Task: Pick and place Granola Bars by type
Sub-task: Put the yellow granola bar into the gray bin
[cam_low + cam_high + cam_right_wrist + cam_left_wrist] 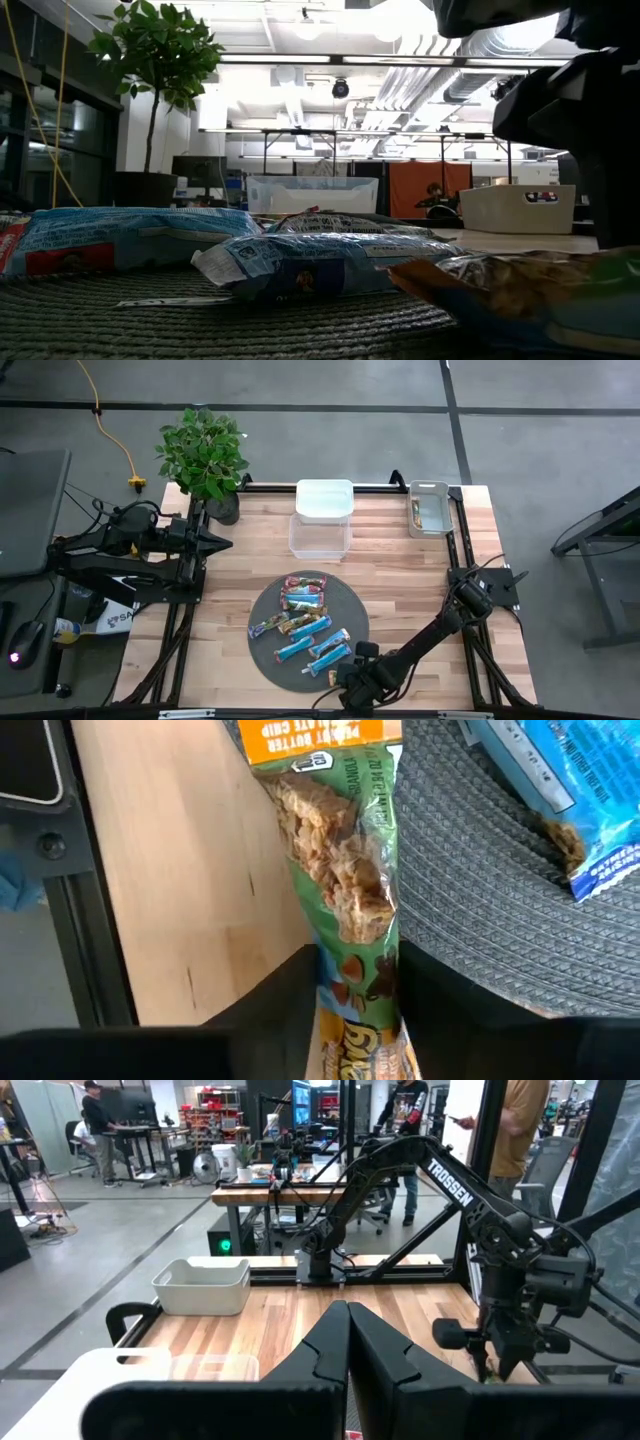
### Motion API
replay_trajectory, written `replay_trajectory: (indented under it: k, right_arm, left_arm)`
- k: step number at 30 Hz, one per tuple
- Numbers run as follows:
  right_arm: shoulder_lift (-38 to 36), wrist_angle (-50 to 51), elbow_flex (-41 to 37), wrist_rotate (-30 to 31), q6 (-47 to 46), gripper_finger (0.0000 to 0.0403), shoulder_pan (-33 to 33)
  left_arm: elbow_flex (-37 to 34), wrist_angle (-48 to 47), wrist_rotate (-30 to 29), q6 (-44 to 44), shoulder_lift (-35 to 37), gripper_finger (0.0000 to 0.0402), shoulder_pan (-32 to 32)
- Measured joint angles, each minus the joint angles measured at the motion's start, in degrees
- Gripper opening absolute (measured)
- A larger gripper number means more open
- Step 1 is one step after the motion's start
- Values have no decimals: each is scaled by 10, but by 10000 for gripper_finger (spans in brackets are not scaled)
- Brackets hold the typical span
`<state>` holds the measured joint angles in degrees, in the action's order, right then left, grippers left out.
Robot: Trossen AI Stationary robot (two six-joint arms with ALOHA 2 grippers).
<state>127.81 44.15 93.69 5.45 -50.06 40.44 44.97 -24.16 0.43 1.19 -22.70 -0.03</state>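
Right claw [355, 985] closes on tan-and-green granola bar [345, 870] at bench's [400, 575] near edge, left claw [347, 1350] shut, idle at left edge.

Bright blue, red-pink and tan-and-green Granola Bars [305, 622] lie on a dark grey woven mat [263, 652]; pale wood table [400, 580].

1. Both arms [140, 550] are matte black, built of slim tubular links with boxy joint housings.
2. White "TROSSEN" lettering [448, 1182] runs along the right arm's link.
3. Thin black cables [560, 1230] loop around its wrist housing.
4. The left gripper's fingers [330, 1345] are dark, smooth, wedge-shaped plastic.
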Motion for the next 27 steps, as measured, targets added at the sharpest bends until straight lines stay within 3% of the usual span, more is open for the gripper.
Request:
replay_trajectory:
  k: [13,19,27]
  right_arm:
    - [4,33,40,-18,4,45,-3]
    - [6,52,94,-48,23,36,-7]
    - [5,101,205,-24,55,32,-25]
  left_arm:
    - [0,0,0,0,0,1,0]
    - [0,0,0,0,0,1,0]
    - [0,0,0,0,0,1,0]
